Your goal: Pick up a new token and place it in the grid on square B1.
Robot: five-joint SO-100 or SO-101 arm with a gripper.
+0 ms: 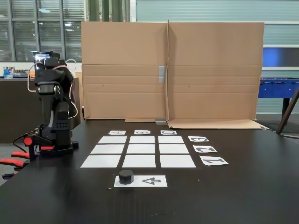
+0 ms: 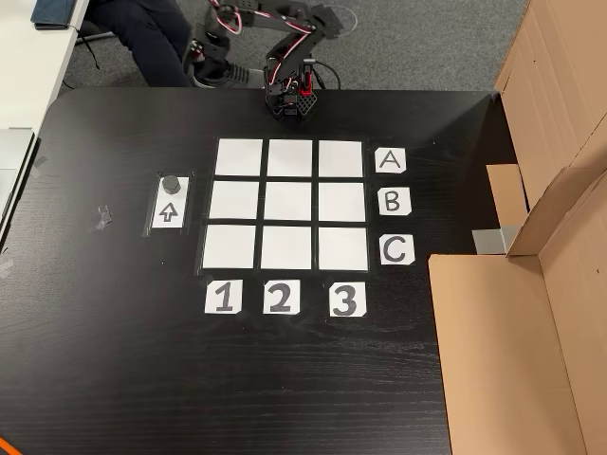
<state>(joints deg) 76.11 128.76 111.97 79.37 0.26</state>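
The token [image 1: 125, 177] [image 2: 171, 183] is a small black puck standing on one end of the white arrow sheet [image 1: 152, 181] [image 2: 168, 212], just outside the grid [image 1: 141, 149] [image 2: 288, 203]. Square B1 [image 1: 139, 161] [image 2: 234, 201] is the bare white cell next to that sheet, in line with labels B and 1. All grid cells are bare. My arm [image 1: 52, 107] sits folded at the table's edge beyond row A. My gripper [image 2: 290, 108] points down there, far from the token, with no gap showing between its fingers and nothing held.
Labels A, B, C [image 2: 391, 200] and 1, 2, 3 [image 2: 279, 298] border the grid. A tall cardboard wall [image 1: 170, 74] [image 2: 531, 322] stands along the table side behind the letter labels. Red clamps [image 1: 18, 156] hold the arm's base. A person's legs [image 2: 142, 33] are beside the base.
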